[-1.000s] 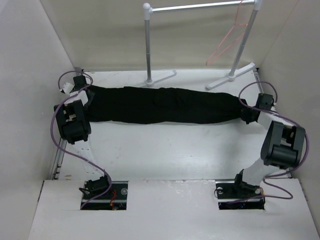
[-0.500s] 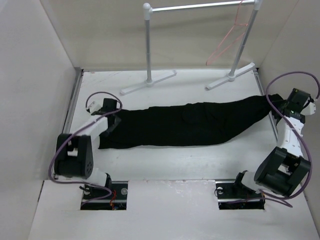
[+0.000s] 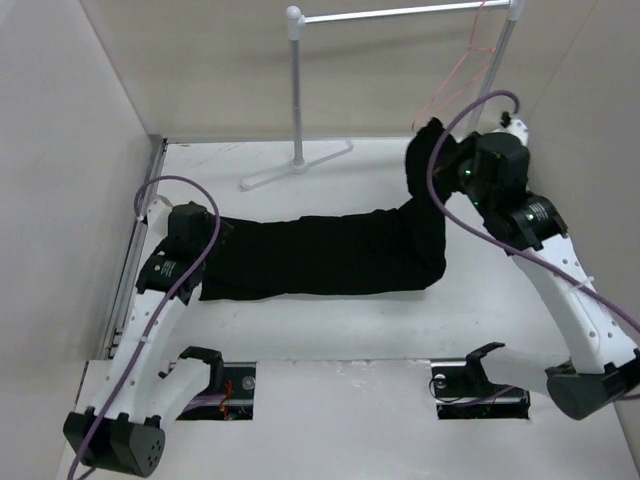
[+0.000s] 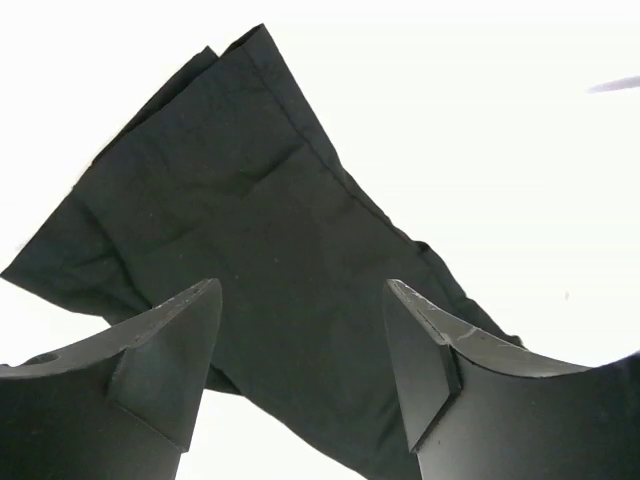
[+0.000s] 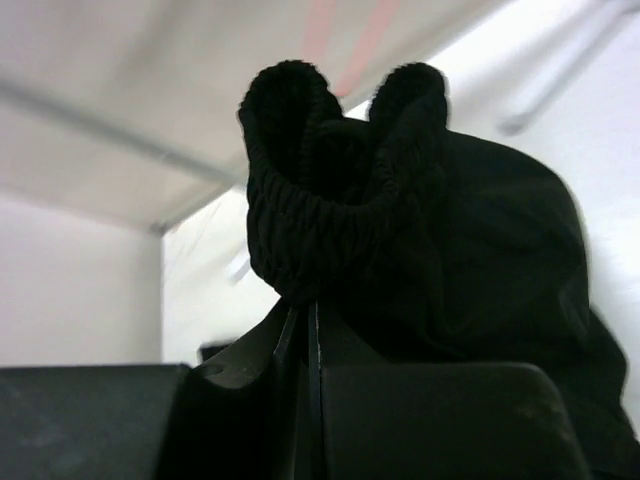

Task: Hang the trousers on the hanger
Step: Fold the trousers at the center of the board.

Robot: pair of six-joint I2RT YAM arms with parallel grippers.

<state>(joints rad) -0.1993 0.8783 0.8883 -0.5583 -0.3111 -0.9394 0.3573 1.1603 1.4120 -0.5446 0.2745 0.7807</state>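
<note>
Trousers (image 3: 320, 255) stretch across the table (image 3: 330, 330). One end lies flat beneath the left gripper (image 4: 300, 330), whose jaws stand wide apart over the cloth. The other end is raised off the surface, its gathered elastic band pinched tight in the right gripper (image 5: 313, 330). Hanger (image 3: 455, 88) hangs from the rail (image 3: 400, 12) — near that raised end.

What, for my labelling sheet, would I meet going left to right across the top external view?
First the left gripper → the trousers → the right gripper, pinching their raised end. The hanger and the clothes rail overlap these, so I leave them out.
</note>
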